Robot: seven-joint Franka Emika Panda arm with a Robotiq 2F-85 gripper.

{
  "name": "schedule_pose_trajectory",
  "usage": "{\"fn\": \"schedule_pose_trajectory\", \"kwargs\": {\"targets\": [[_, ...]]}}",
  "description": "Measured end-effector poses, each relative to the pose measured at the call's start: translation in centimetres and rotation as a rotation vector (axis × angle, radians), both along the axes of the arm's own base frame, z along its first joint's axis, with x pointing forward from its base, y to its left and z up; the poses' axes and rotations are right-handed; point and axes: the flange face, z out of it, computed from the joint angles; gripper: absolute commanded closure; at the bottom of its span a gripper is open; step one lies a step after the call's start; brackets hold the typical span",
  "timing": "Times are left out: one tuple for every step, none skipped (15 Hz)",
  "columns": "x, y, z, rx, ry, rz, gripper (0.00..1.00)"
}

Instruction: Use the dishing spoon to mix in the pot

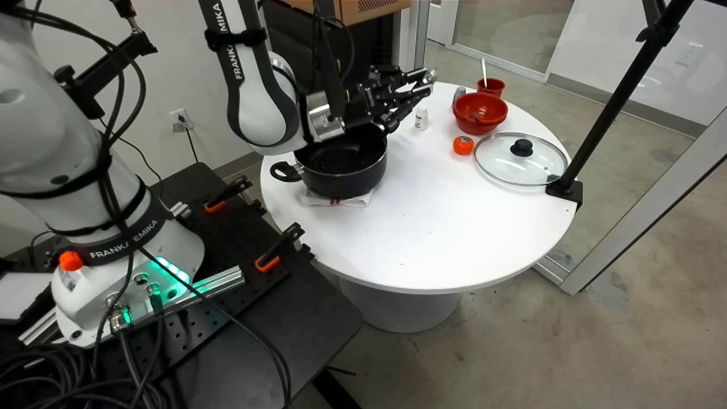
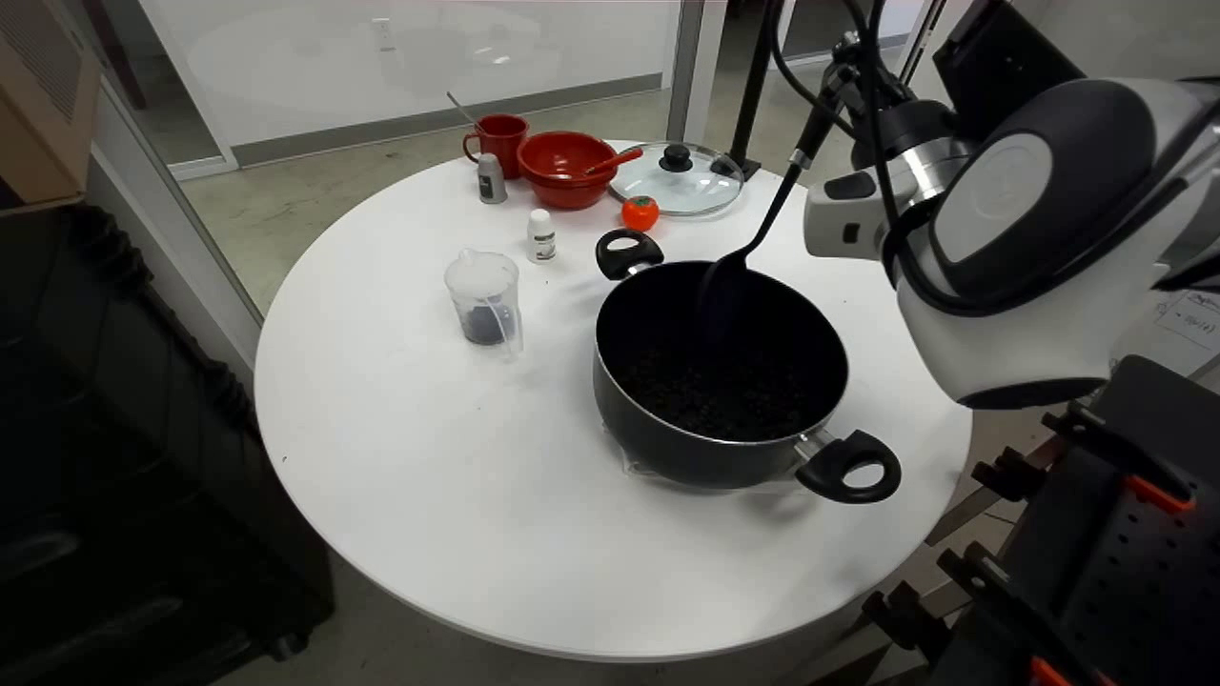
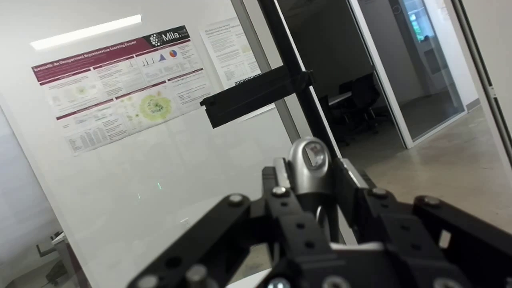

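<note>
The black pot (image 1: 343, 183) stands on the round white table, and it also shows in an exterior view (image 2: 672, 443) with dark small pieces inside. My gripper (image 1: 423, 84) is above the pot's rim, shut on the upper handle of the black dishing spoon (image 2: 777, 205). It also shows in an exterior view (image 2: 843, 71), partly hidden by the arm and cables. The spoon slants down into the pot, its head inside near the far wall. In the wrist view the spoon's silver handle end with a hole (image 3: 310, 178) sits between the fingers (image 3: 317, 176).
A red bowl (image 2: 562, 195), red mug (image 2: 505, 143), grey shaker (image 2: 491, 179), white bottle (image 2: 540, 238), tomato-like fruit (image 2: 640, 213), glass lid (image 2: 701, 191) and measuring cup (image 2: 483, 295) stand on the table (image 2: 429, 534). A cloth (image 1: 341, 200) lies under the pot. A black pole (image 1: 625, 96) is clamped at the edge.
</note>
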Motion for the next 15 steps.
{"fn": "schedule_pose_trajectory", "kwargs": {"targets": [[-0.7,-0.5,0.1,0.008,0.011,0.003,0.92],[-1.5,-0.8,0.1,0.018,0.029,0.003,0.92],[-2.4,-1.1,0.2,0.030,0.053,0.001,0.92],[-3.1,-1.3,0.2,0.046,0.077,0.002,0.92],[-3.3,-1.4,0.2,0.065,0.099,0.005,0.92],[-3.2,-1.4,0.1,0.083,0.119,0.010,0.92],[-3.0,-1.3,-0.1,0.100,0.138,0.016,0.92],[-2.9,-1.2,-0.2,0.116,0.158,0.024,0.92],[-2.9,-1.0,-0.4,0.130,0.177,0.033,0.92],[-3.0,-0.7,-0.6,0.142,0.196,0.040,0.92],[-3.0,-0.3,-0.9,0.152,0.215,0.050,0.92],[-3.1,0.2,-1.1,0.160,0.234,0.063,0.92],[-3.1,0.9,-1.2,0.166,0.250,0.078,0.92],[-3.2,1.5,-1.4,0.171,0.265,0.092,0.92],[-3.3,2.0,-1.5,0.176,0.277,0.106,0.92]]}}
